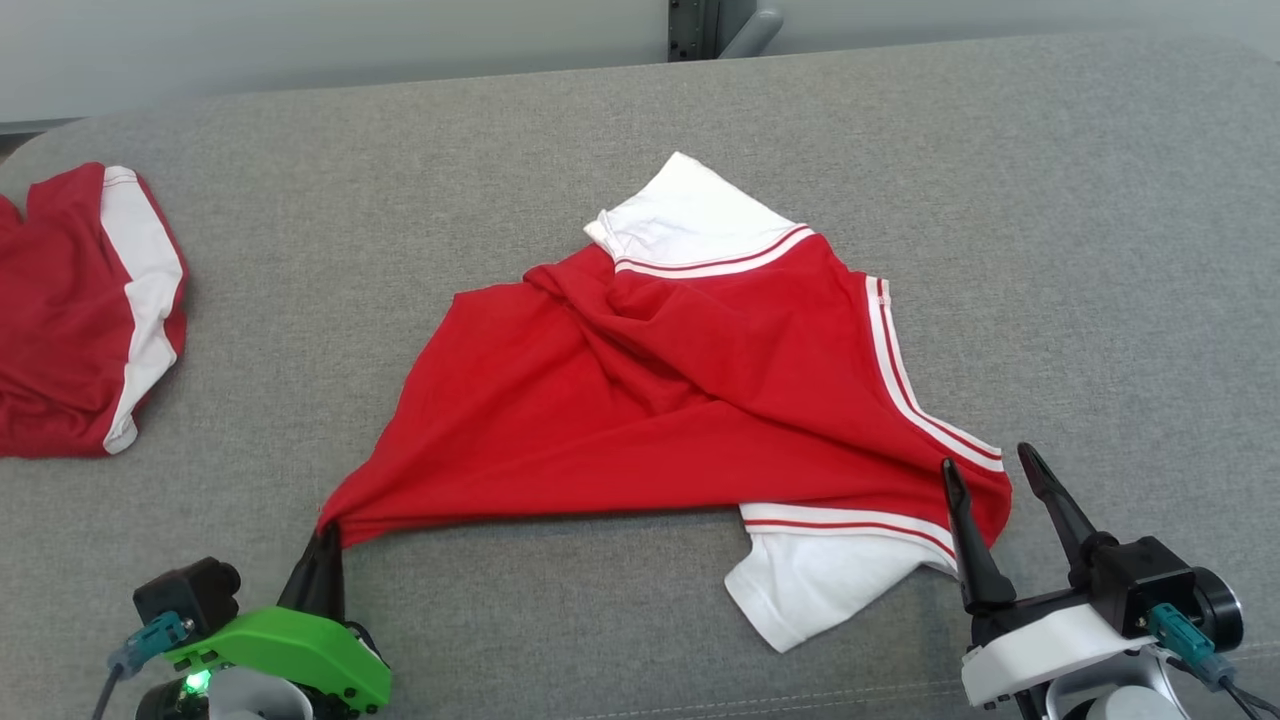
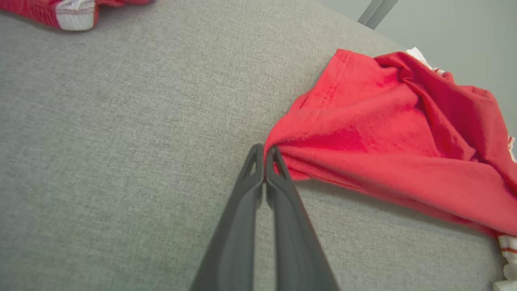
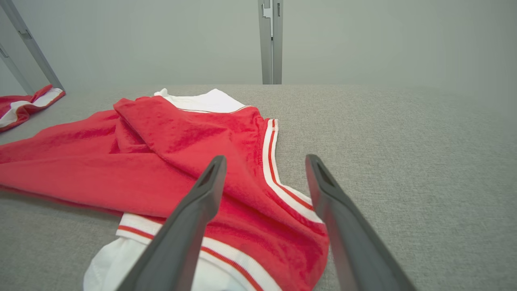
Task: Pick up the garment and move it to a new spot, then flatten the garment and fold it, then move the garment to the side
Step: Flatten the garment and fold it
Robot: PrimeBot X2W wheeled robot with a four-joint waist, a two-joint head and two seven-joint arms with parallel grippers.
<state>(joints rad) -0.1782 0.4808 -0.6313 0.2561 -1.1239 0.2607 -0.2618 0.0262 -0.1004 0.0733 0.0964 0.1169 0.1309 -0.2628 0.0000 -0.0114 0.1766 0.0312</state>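
The left hand [image 1: 325, 535] [image 2: 264, 151] sits at the near left of the grey surface [image 1: 1100, 250] [image 2: 101, 141] [image 3: 404, 141]. Its two dark fingers are clenched on the near left corner of the shirt [image 1: 650, 400] [image 2: 383, 133] [image 3: 161, 161]. The red cloth gathers to a point at the fingertips and fans out from there to the right and away.

At the near right, the right hand [image 1: 990, 465] [image 3: 266, 159] is released, its fingers spread wide. They point over the shirt's near right corner, where the red cloth ends in a white and red striped edge. The fingers do not touch the cloth.

Just left of that hand lies the near sleeve [image 1: 810, 580] [image 3: 109, 266], white with striped trim, flat on the surface and partly under the red hem.

The shirt lies in the middle of the surface, crumpled, with folds running across its chest from the far left to the near right. Its striped edge runs down the right side.

Farther on, the far sleeve [image 1: 690, 215] [image 3: 206, 101], also white, sticks out past the red body.

Well apart at the far left lies a second garment [image 1: 70, 310] [image 2: 72, 14] [image 3: 24, 105], dark red with a white band.

Beyond the far edge a grey post [image 1: 700, 25] [image 3: 270, 40] stands before a pale wall [image 1: 350, 40] [image 3: 383, 40].
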